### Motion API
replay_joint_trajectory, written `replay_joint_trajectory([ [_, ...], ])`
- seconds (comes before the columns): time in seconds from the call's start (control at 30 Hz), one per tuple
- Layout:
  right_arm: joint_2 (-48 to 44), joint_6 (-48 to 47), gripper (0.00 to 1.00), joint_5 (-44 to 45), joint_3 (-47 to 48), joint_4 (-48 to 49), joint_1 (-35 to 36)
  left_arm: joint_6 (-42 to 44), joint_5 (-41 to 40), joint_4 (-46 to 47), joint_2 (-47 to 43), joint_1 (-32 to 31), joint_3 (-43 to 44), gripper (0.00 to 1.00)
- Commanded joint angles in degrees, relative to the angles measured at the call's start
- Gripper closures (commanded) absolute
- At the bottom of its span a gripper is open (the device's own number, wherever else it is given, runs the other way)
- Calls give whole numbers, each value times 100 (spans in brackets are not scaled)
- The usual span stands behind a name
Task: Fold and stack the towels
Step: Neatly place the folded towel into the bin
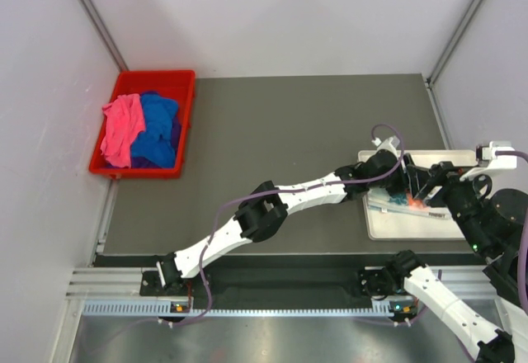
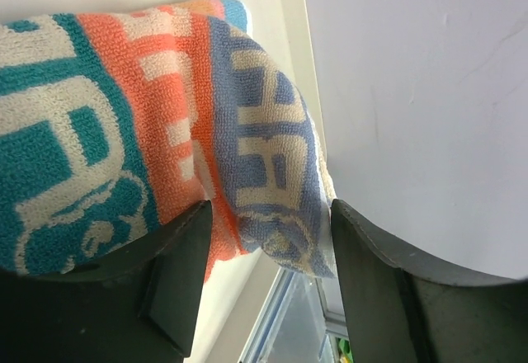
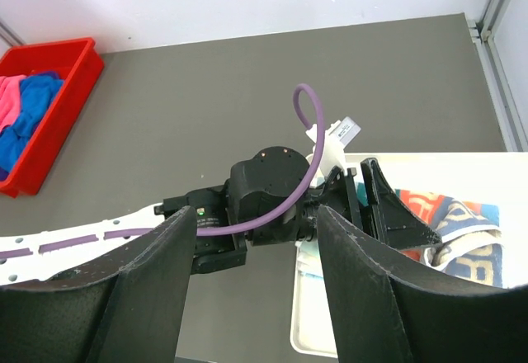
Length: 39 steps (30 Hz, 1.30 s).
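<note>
A teal, orange and blue towel with cream lettering (image 2: 99, 124) lies bunched on the white tray (image 1: 412, 227). A blue fold with cream pattern (image 2: 264, 157) hangs between the fingers of my left gripper (image 2: 268, 206), whose jaws stand apart around it. The left gripper (image 1: 403, 188) reaches over the tray from the left. The towel also shows in the right wrist view (image 3: 462, 231), beside the left gripper (image 3: 371, 202). My right gripper (image 3: 256, 214) is open and empty, above the tray's right side (image 1: 432, 185). Pink (image 1: 122, 128) and royal blue (image 1: 161, 128) towels lie in the red bin.
The red bin (image 1: 186, 82) stands at the table's far left corner, also in the right wrist view (image 3: 49, 132). The dark grey tabletop (image 1: 280, 140) lies between the bin and the tray. White walls enclose the back and sides. A purple cable (image 3: 309, 124) loops over the left wrist.
</note>
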Motion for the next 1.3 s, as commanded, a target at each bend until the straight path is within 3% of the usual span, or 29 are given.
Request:
replay_joint_trajectory([
  [0.0, 22, -48, 40, 77, 62, 71, 5, 109, 75, 356, -242, 12, 134, 37],
  [0.43, 66, -30, 41, 59, 141, 19, 5, 478, 181, 979, -619, 3, -314, 35],
  [0.8, 75, 13, 41, 24, 79, 27, 5, 575, -872, -58, -804, 12, -761, 44],
  [1.27, -13, 75, 40, 94, -158, 19, 5, 926, -540, 891, -821, -67, -1597, 47],
])
